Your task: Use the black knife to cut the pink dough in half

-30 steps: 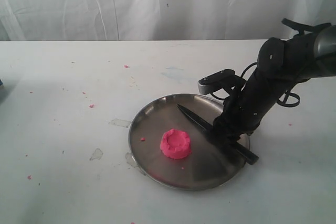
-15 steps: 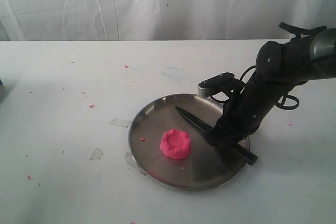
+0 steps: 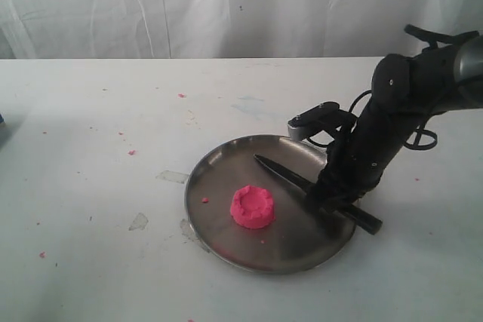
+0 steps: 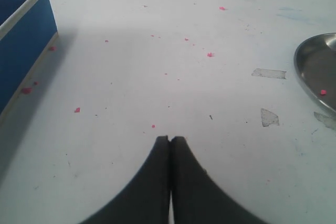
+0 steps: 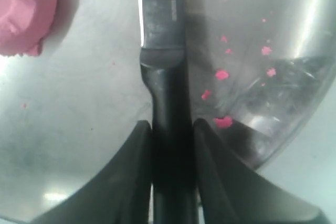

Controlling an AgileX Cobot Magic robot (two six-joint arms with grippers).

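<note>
The pink dough [image 3: 252,206] is a round puck with a dented top, lying near the middle of the steel plate [image 3: 219,167]; its edge shows in the right wrist view [image 5: 23,11]. The black knife [image 3: 283,174] lies across the plate's right half, blade tip pointing up-left, handle end [image 3: 367,223] sticking out past the rim. My right gripper [image 3: 326,200] is shut on the knife's handle [image 5: 170,108], one finger pressed against each side of it [image 5: 171,129]. My left gripper [image 4: 171,139] is shut and empty over the bare table; it does not show in the exterior view.
A blue box [image 4: 21,40] stands off to one side of the left gripper. Pink crumbs [image 3: 132,151] and bits of tape [image 3: 173,177] dot the white table; more crumbs [image 5: 222,74] lie inside the plate. A white curtain hangs behind the table.
The right gripper and the knife in it have shifted slightly right; the handle end now pokes further past the rim. The dough has not moved.
</note>
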